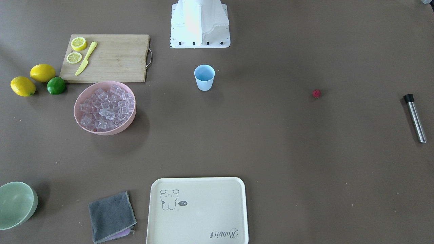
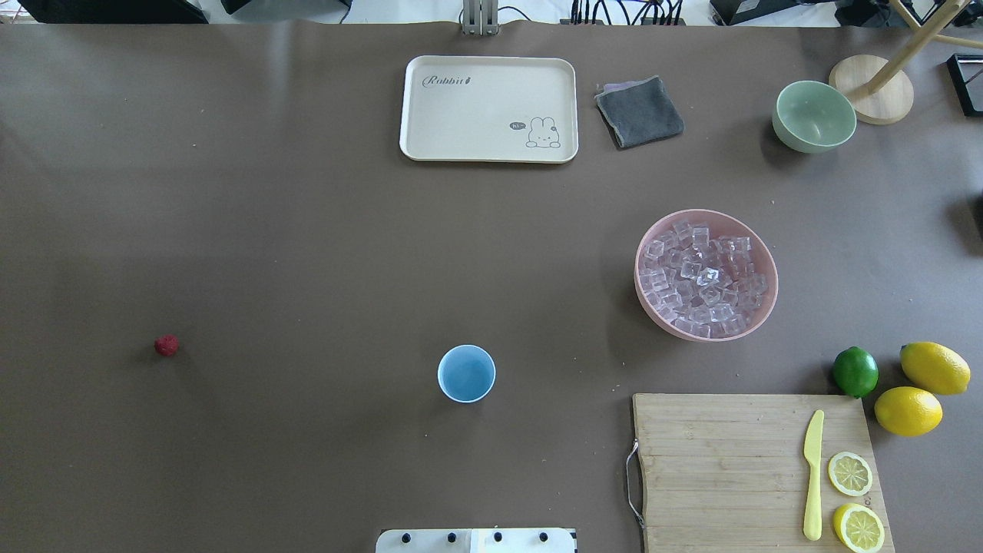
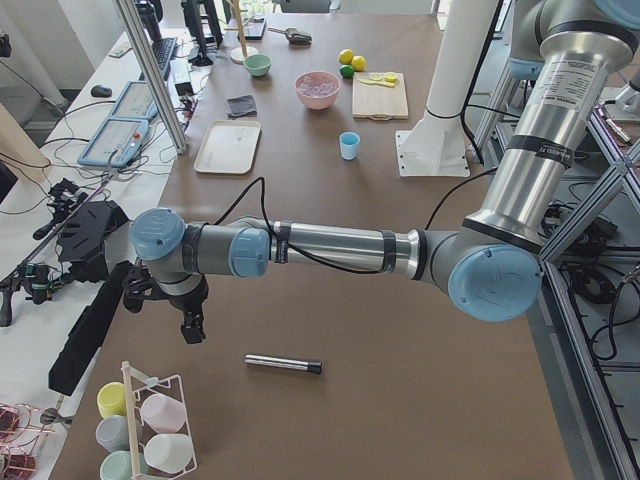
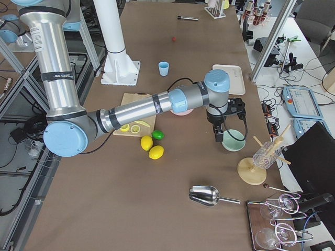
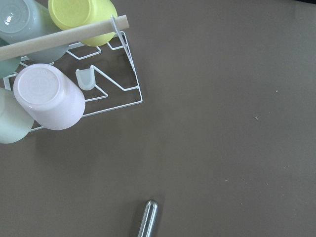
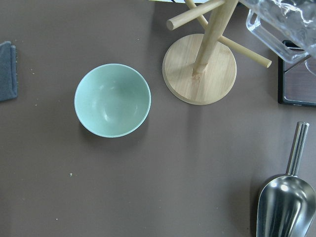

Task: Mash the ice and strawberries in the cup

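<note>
The light blue cup (image 2: 466, 373) stands upright and looks empty near the robot's base. The ice (image 2: 705, 275) fills a pink bowl (image 2: 645, 303) to the cup's right. The one small red strawberry (image 2: 166, 345) lies alone on the table far to the left. A steel muddler (image 1: 415, 118) lies at the table's left end. My left gripper (image 3: 191, 328) hangs beside the muddler (image 3: 284, 364), near a cup rack; it is open. My right gripper (image 4: 219, 135) hangs over a pale green bowl (image 4: 233, 140); it is open.
A wooden cutting board (image 2: 756, 468) holds a yellow knife and lemon halves, with two lemons and a lime (image 2: 855, 371) beside it. A cream tray (image 2: 488, 108) and grey cloth (image 2: 639, 113) lie at the far edge. A steel scoop (image 6: 285, 202) and wooden stand (image 6: 200, 69) are near the green bowl.
</note>
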### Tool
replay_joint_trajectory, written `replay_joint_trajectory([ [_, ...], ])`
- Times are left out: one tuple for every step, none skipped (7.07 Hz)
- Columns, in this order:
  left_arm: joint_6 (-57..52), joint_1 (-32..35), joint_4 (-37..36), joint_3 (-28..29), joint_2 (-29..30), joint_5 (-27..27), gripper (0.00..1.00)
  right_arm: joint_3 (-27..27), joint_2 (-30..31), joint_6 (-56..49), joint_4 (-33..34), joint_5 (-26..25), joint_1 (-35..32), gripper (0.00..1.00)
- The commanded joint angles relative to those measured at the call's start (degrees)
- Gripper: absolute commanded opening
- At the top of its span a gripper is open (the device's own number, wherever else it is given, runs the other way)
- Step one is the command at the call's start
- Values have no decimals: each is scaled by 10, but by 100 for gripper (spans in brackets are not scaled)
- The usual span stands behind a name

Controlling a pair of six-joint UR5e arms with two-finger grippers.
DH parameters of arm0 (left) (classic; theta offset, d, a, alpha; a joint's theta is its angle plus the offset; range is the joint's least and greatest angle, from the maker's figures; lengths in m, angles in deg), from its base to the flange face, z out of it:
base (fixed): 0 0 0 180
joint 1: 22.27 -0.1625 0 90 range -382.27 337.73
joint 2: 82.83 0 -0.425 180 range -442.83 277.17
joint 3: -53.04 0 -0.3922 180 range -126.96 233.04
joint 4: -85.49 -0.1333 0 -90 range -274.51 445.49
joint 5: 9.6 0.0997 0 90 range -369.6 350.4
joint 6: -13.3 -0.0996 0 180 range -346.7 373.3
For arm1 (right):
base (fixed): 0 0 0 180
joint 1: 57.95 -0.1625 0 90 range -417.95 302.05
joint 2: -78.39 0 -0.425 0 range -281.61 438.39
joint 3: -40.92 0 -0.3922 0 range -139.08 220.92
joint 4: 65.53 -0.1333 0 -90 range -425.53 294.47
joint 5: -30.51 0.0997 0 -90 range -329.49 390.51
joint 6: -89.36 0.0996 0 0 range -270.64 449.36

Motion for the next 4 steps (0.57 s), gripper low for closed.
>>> replay_joint_trajectory([
  [-14,0,0,-25,-23,28,99,-4,-2,-4,-1,-4,0,100],
  [-14,0,0,-48,-37,29,99,-11,-1,0,-1,-22,0,100],
  [-15,0,1,-68,-51,30,99,-10,0,0,-1,-26,0,100],
  [-15,0,3,-75,-52,28,99,-12,0,-2,0,-25,0,100],
])
